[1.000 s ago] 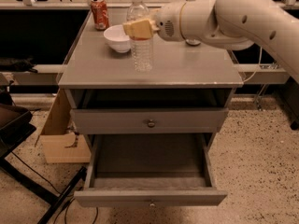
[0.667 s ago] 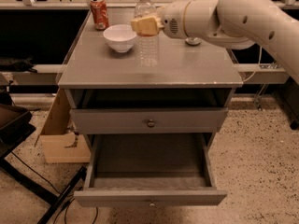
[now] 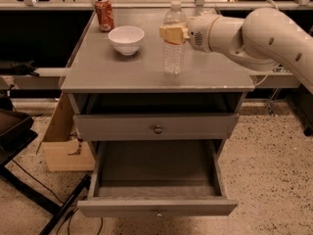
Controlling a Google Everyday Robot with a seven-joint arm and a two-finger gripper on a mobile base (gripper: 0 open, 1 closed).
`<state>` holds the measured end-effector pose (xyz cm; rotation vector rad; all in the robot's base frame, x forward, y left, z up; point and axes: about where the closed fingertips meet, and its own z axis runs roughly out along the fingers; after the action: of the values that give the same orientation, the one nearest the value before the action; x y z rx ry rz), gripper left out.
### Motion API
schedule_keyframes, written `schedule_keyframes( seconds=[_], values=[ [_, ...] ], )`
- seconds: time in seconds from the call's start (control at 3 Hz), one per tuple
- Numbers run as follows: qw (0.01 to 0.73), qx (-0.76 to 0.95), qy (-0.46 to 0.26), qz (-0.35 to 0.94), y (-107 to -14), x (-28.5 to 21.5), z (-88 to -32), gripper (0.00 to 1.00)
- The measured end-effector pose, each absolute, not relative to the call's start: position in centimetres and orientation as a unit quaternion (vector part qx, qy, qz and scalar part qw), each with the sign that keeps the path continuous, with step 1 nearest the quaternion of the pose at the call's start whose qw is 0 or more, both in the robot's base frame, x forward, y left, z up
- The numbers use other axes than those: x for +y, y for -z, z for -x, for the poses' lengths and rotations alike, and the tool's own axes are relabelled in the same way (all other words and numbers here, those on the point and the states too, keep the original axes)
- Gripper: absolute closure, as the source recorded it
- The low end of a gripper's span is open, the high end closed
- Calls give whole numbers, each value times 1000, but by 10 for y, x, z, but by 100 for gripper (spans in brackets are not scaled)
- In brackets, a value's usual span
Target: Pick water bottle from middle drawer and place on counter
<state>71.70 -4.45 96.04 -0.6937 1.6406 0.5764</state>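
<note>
The water bottle (image 3: 173,53), clear and ribbed with a white cap, stands upright on the counter (image 3: 117,70), right of centre. My gripper (image 3: 172,34) reaches in from the right and its yellowish fingers are shut on the bottle's upper body. The bottle's base is at the counter surface; I cannot tell whether it rests there. The middle drawer (image 3: 156,170) is pulled fully open below, and its grey floor is bare.
A white bowl (image 3: 126,39) and a red soda can (image 3: 103,13) stand on the counter's back left. A closed drawer front with a knob (image 3: 157,129) sits above the open drawer. A cardboard box (image 3: 61,143) and black stand legs (image 3: 34,192) are on the floor at left.
The gripper has carried the bottle to the right across the counter, away from the bowl. The bottle rose slightly and then came back down to counter level.
</note>
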Motion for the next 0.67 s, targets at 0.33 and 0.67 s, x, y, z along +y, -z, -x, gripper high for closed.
schedule_keyframes(
  seconds=[0.33, 0.67],
  values=[
    [610, 702, -232, 286, -954, -65, -728, 100],
    [635, 684, -216, 287, -948, -78, -736, 100]
  ],
)
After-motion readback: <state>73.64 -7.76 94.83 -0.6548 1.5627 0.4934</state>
